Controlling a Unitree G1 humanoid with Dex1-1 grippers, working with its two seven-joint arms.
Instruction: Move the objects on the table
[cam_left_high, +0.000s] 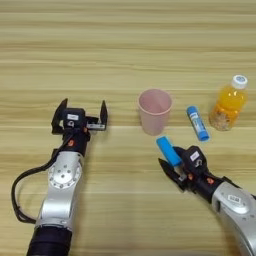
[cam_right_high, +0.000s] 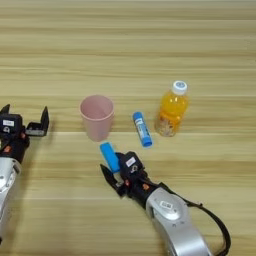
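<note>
Right gripper (cam_left_high: 171, 163): low over the table (cam_left_high: 125, 60) near its front edge, right of centre; fingers spread, one black finger (cam_left_high: 169, 174) to the left, the other by the wrist housing, closing on a light-blue rounded bar (cam_left_high: 168, 150) whose far end sticks out toward the cup.
Pink plastic cup (cam_left_high: 154, 111): upright, open mouth up, just beyond the bar's far end, mid-table.
Blue tube with a white label (cam_left_high: 198, 123): lying flat, just right of the cup, pointing toward the far edge.
Orange juice bottle (cam_left_high: 228, 103), white cap: upright, just right of the tube.
Left gripper (cam_left_high: 82, 114): toward the table's left side, level with the cup and well apart from it; fingers released wide, nothing between them.
</note>
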